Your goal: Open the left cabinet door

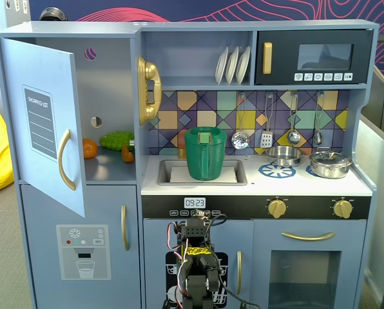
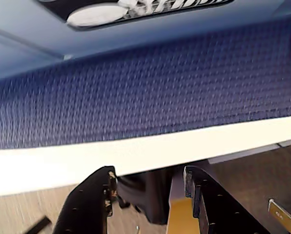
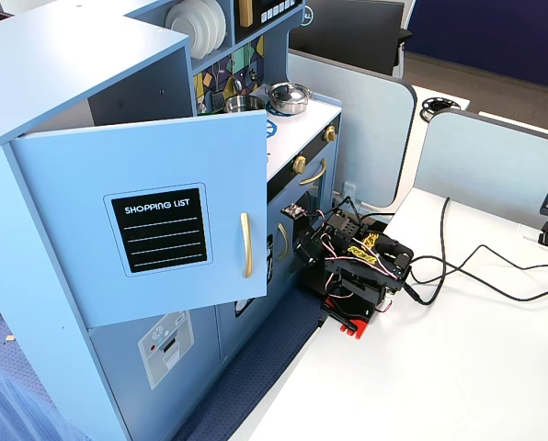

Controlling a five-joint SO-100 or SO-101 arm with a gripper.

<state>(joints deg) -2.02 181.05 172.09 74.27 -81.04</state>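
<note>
The left cabinet door, blue-grey with a black "SHOPPING LIST" panel and a curved gold handle, stands swung open. It also shows in the other fixed view, with its handle at the free edge. Toy fruit lies on the shelf behind it. The arm sits folded low in front of the kitchen, well right of the door and apart from it. It also shows folded on the table. In the wrist view my gripper is open and empty, pointing down over the table edge.
A blue textured mat and the white table edge fill the wrist view. The dispenser door is below the open door. A green pitcher stands in the sink. Cables trail across the white table.
</note>
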